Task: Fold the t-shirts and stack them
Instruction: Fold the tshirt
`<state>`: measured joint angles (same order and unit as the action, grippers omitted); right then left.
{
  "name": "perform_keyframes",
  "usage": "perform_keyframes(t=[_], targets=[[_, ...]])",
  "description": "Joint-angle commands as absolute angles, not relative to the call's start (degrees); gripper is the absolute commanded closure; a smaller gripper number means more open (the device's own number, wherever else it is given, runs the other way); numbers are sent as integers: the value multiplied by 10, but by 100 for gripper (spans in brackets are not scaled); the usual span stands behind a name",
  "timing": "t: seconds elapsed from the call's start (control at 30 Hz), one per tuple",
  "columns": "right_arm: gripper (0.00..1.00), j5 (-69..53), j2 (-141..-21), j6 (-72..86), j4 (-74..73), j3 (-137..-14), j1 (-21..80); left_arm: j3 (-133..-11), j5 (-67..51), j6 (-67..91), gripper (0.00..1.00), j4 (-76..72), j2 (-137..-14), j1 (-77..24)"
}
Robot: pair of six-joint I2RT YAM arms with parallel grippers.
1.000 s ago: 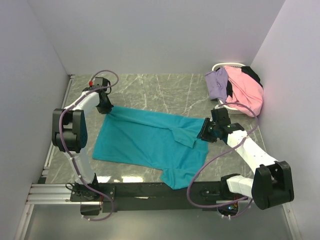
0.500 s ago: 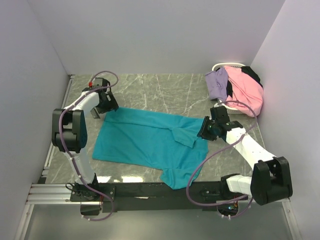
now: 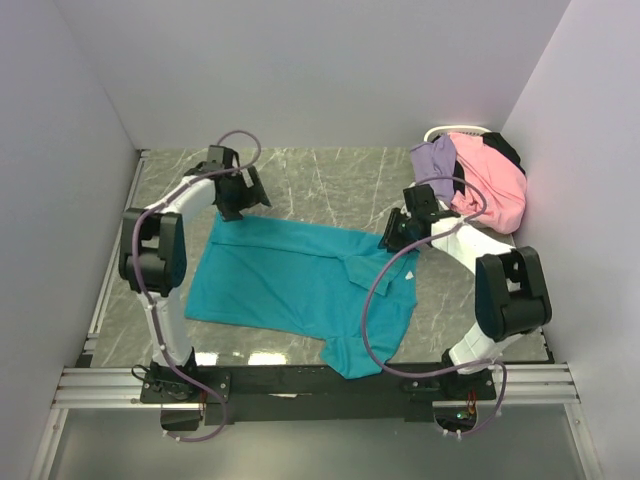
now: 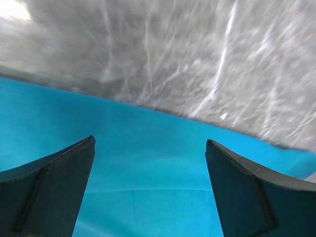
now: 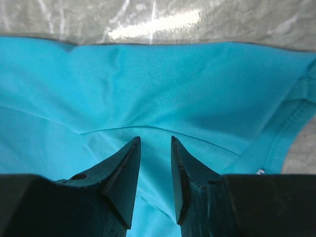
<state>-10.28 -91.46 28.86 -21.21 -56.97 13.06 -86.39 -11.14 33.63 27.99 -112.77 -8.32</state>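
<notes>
Teal t-shirt (image 3: pixel 290 285) spread flat, centre of the marble table (image 3: pixel 330 180).
Left gripper (image 4: pixel 148 143) hangs wide open above its upper-left corner; right gripper (image 5: pixel 155 140) hovers over the upper-right edge, jaws part open.

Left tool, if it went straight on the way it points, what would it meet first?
Most likely the teal t-shirt: the open left tool frames its cloth, just short of the table, though depth is unclear.

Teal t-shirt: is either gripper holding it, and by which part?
The left gripper is open, holding nothing. The right gripper has narrow jaws over the teal t-shirt; it isn't holding it.
</notes>
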Motion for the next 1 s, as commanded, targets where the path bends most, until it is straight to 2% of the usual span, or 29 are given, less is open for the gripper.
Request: perform_keyframes(t=[0.0, 0.27, 0.33, 0.37, 0.43, 0.73, 0.97], targets=[[62, -127, -947, 283, -197, -591, 139, -880, -136, 329, 1, 287, -1168, -96], [64, -95, -973, 296, -216, -587, 139, -876, -102, 319, 1, 300, -1208, -97], [67, -69, -997, 299, -235, -606, 140, -890, -76, 315, 1, 319, -1220, -97], [72, -54, -1009, 302, -263, -619, 140, -896, -67, 314, 1, 324, -1232, -97], [74, -41, -1042, 302, -279, -656, 140, -906, -47, 309, 1, 337, -1243, -97], [65, -26, -1157, 286, -330, -825, 139, -905, -16, 316, 1, 344, -1266, -96], [62, -15, -1294, 260, -403, -1035, 139, -882, -2, 323, 1, 338, -1264, -92]])
